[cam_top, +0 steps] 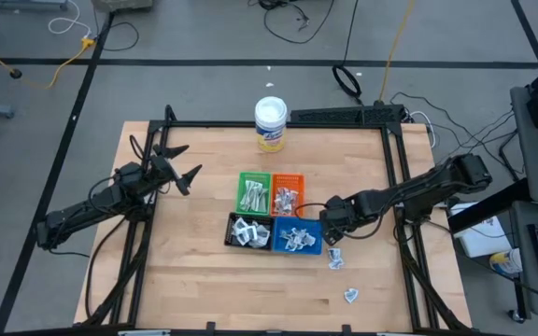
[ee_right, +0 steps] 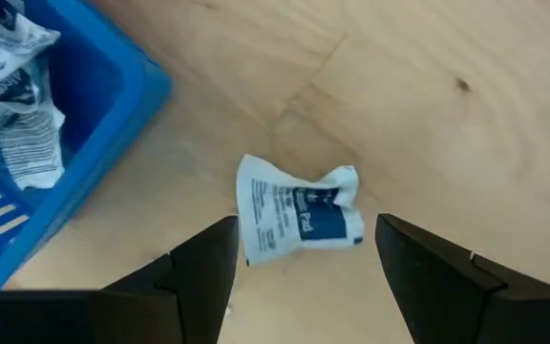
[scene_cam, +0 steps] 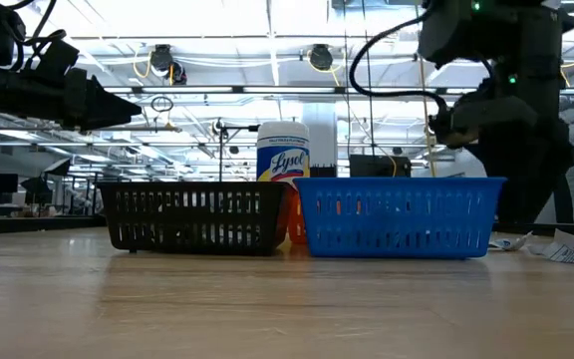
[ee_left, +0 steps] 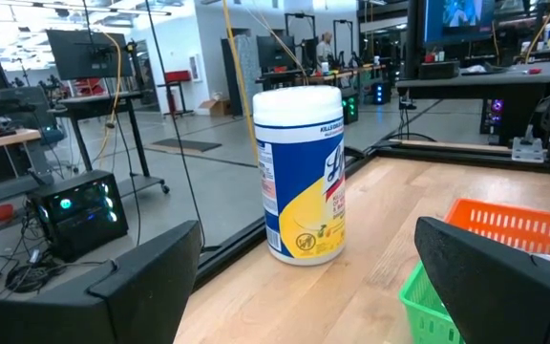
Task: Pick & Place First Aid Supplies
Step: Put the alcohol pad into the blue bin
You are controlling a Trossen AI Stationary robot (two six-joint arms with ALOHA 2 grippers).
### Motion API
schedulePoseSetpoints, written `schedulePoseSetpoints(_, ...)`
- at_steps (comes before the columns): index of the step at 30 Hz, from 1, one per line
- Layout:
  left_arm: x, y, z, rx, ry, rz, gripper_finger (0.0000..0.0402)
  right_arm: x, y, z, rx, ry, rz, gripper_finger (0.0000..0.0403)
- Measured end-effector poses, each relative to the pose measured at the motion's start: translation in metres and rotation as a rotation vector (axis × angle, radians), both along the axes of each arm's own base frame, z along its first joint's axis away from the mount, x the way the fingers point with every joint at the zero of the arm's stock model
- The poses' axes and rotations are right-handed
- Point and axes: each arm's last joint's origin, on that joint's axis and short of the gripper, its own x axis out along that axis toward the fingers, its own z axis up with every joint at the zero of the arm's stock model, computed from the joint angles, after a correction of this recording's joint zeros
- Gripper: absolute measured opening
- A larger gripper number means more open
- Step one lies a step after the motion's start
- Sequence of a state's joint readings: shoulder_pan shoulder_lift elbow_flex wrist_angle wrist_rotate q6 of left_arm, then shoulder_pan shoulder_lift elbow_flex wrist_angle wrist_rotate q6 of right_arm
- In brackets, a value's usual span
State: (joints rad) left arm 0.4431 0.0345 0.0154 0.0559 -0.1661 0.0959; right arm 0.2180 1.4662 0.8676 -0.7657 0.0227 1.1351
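The first aid supplies are small white packets with dark print. One crumpled packet (ee_right: 299, 218) lies flat on the wood beside the blue tray (ee_right: 113, 105); in the high view it shows as the packet (cam_top: 335, 257). Another packet (cam_top: 351, 295) lies nearer the front edge. More packets fill the green (cam_top: 254, 191), orange (cam_top: 288, 193), black (cam_top: 248, 231) and blue (cam_top: 297, 235) trays. My right gripper (ee_right: 306, 225) points down, open, a finger on either side of the packet and above it. My left gripper (cam_top: 183, 163) waits open and level at the table's left.
A white-lidded, yellow-labelled wipes tub (cam_top: 271, 123) stands at the table's far edge, straight ahead of my left gripper (ee_left: 308, 229). The four trays sit clustered at the table's middle. A black frame (cam_top: 395, 187) runs along the table's sides.
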Motion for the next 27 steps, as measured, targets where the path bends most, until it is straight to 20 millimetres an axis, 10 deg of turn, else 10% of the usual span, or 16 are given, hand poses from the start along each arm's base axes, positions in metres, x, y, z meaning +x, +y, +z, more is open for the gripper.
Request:
schedulePoseSetpoints(12,0.0,0.0,0.0,0.0,0.0,0.0,0.0392,-0.011,-0.003,-0.025,0.006,-0.022,0.002,0.0226)
schedulePoseSetpoints(27,0.0,0.0,0.0,0.0,0.0,0.0,0.0392,-0.014,-0.003,-0.03,0.026,-0.024,0.033,0.0008)
